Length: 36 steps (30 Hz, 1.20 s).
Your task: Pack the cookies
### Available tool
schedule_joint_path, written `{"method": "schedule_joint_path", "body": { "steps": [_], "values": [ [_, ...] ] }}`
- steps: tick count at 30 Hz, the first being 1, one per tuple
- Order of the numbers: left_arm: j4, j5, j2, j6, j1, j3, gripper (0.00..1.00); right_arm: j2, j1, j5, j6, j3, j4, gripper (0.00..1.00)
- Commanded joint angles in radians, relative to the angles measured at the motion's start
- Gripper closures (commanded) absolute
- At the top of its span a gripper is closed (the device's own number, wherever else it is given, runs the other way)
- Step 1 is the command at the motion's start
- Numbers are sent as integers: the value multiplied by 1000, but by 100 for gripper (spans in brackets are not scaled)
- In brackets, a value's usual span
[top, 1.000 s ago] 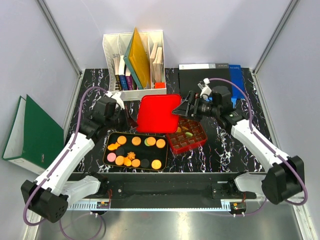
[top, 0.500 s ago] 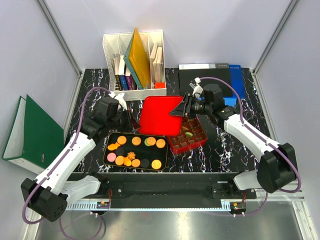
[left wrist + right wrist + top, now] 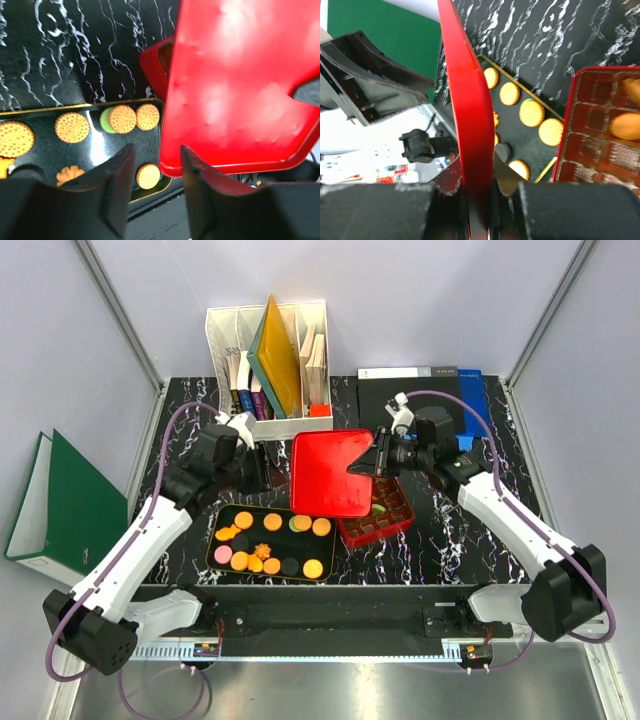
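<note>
Several round cookies [image 3: 272, 523] in orange, pink, green and black lie on a black tray [image 3: 222, 510] at the near middle; they also show as cookies [image 3: 72, 127] and cookies [image 3: 532, 112]. A red lid [image 3: 335, 472] hangs tilted above the tray's far right corner and the red gridded tin [image 3: 385, 515]. My right gripper [image 3: 366, 465] is shut on the lid's right edge, with the lid [image 3: 470, 125] edge-on between its jaws [image 3: 479, 185]. My left gripper [image 3: 255, 470] stands open at the lid's left edge; the lid [image 3: 235, 90] lies close to its right finger [image 3: 200, 195].
A white file holder [image 3: 268, 360] with books stands at the back left. A green binder [image 3: 65, 505] leans outside the left wall. A black book [image 3: 410, 395] and a blue one [image 3: 473, 400] lie at the back right. The tin [image 3: 600, 150] holds a few pieces.
My left gripper has opened and let go of the lid. My right gripper has closed on the lid's right edge, and the lid has shifted right over the tin.
</note>
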State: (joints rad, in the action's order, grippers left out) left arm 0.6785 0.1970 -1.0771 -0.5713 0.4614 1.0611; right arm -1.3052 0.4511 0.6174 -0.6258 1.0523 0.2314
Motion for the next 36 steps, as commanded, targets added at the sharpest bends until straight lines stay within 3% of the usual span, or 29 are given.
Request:
{"method": "schedule_joint_path", "body": {
  "steps": [1, 7, 10, 11, 13, 15, 16, 18, 19, 20, 21, 25, 26, 28, 29, 30, 32, 36],
  "values": [
    [-4, -54, -26, -7, -13, 77, 50, 98, 6, -87, 136, 118, 114, 96],
    [-23, 24, -72, -127, -102, 40, 42, 162, 6, -307, 303, 166, 229, 100],
    [-59, 97, -90, -180, -135, 11, 41, 161, 43, -574, 437, 212, 313, 100],
    [-63, 119, -93, -179, -139, 16, 41, 152, 64, -766, 471, 228, 353, 100],
    [-62, 107, -89, -167, -138, 23, 40, 144, 142, -966, 578, 261, 364, 100],
    [-45, 43, -75, -170, -138, 33, 29, 117, 184, -1241, 693, 273, 350, 100],
    [-43, 24, -61, -174, -138, 34, 1, 100, 208, -1333, 730, 278, 342, 100],
    [-34, -16, -58, -180, -138, 49, 1, 44, 227, -1565, 853, 269, 290, 100],
    [-34, -16, -64, -183, -138, 56, 1, 31, 256, -1707, 915, 250, 236, 100],
    [-34, -13, -72, -186, -136, 68, 1, 24, 270, -1755, 981, 226, 106, 100],
    [-36, -8, -76, -193, -138, 71, 1, 20, 285, -1792, 1100, 181, 45, 100],
    [-95, 67, -104, -269, -138, 73, 1, 23, 398, -1906, 1326, 57, -192, 100],
    [-114, 80, -112, -286, -135, 68, 1, 30, 461, -1915, 1391, -28, -375, 100],
    [-164, 120, -121, -327, -135, 65, 1, 38, 529, -1935, 1672, -137, -629, 100],
    [-189, 140, -122, -335, -135, 57, 1, 35, 564, -1938, 1784, -247, -916, 100],
    [-247, 165, -127, -341, -136, 53, 1, 27, 634, -1940, 2001, -296, -1054, 100],
    [-295, 218, -129, -363, -135, 37, 1, 12, 681, -1938, 2142, -381, -1283, 100],
    [-384, 271, -144, -392, -133, 20, 2, 49, 739, -1958, 2111, -408, -1182, 100]
  ]
}}
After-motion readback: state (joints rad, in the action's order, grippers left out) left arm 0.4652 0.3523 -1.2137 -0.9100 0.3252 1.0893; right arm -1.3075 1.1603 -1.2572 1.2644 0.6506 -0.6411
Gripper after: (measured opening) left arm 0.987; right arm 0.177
